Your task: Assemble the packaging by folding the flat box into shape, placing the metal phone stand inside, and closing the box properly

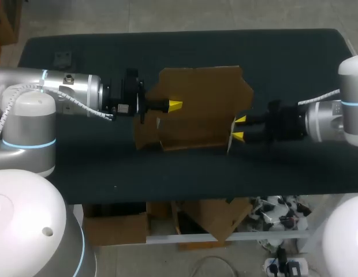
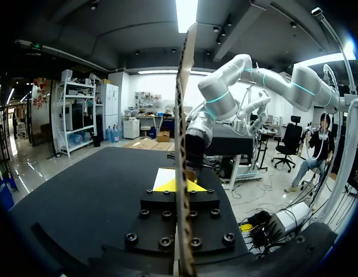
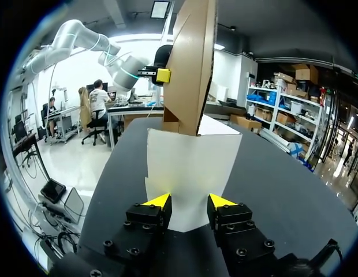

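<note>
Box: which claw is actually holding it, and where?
The left claw pinches the box by its left panel; the right claw is open around a white flap.

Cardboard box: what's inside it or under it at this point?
Nothing shows inside the cardboard box: it is only partly folded, pinched by the left tool. The table beneath it is covered, so anything lying there cannot be seen.

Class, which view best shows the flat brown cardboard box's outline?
Head view: the brown cardboard box shows almost its whole outline from above. Left wrist view shows one panel edge-on; right wrist view, an upright panel and a white flap.
</note>
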`<state>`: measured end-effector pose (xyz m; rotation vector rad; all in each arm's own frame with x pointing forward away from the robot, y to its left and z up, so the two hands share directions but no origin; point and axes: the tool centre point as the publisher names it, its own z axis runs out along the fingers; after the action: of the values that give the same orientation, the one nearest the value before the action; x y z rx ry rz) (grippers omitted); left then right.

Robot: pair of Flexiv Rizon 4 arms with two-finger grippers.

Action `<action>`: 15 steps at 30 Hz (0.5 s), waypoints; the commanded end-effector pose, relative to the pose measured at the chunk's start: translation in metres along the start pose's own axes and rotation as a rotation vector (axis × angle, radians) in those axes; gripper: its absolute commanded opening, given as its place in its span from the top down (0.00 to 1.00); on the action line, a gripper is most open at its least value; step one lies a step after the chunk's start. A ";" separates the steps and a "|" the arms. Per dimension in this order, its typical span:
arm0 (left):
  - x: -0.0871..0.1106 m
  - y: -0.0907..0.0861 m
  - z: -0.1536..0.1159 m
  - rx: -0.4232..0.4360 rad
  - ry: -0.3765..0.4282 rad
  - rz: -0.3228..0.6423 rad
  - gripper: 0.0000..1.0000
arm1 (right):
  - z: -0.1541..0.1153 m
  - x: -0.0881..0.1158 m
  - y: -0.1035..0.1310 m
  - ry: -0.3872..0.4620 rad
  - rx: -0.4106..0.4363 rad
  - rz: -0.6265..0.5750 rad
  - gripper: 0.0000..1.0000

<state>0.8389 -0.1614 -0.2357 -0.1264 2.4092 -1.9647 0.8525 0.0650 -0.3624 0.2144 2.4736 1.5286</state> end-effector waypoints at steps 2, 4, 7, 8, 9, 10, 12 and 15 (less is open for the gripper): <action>-0.001 0.005 0.001 -0.001 0.002 0.000 1.00 | 0.005 0.002 -0.002 -0.007 -0.006 0.007 0.58; -0.001 0.005 0.001 -0.001 0.002 0.000 1.00 | 0.005 0.003 -0.002 -0.011 -0.008 0.012 0.59; -0.001 0.005 0.001 -0.001 0.002 0.000 1.00 | 0.006 0.004 -0.002 -0.020 -0.007 0.019 0.58; -0.001 0.005 0.001 -0.001 0.002 0.000 1.00 | 0.006 0.004 -0.001 -0.023 -0.005 0.020 0.58; -0.001 0.005 0.001 -0.001 0.002 0.000 1.00 | 0.006 0.004 -0.001 -0.025 -0.004 0.021 0.58; -0.001 0.005 0.001 -0.001 0.002 0.000 1.00 | 0.007 0.004 -0.001 -0.029 -0.002 0.024 0.58; -0.001 0.005 0.001 -0.001 0.002 0.000 1.00 | 0.007 0.005 -0.001 -0.038 0.003 0.029 0.58; -0.001 0.005 0.001 -0.001 0.002 0.000 1.00 | 0.008 0.004 -0.001 -0.045 0.000 0.037 0.57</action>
<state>0.8389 -0.1614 -0.2357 -0.1264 2.4092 -1.9646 0.8518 0.0697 -0.3664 0.2884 2.4554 1.5239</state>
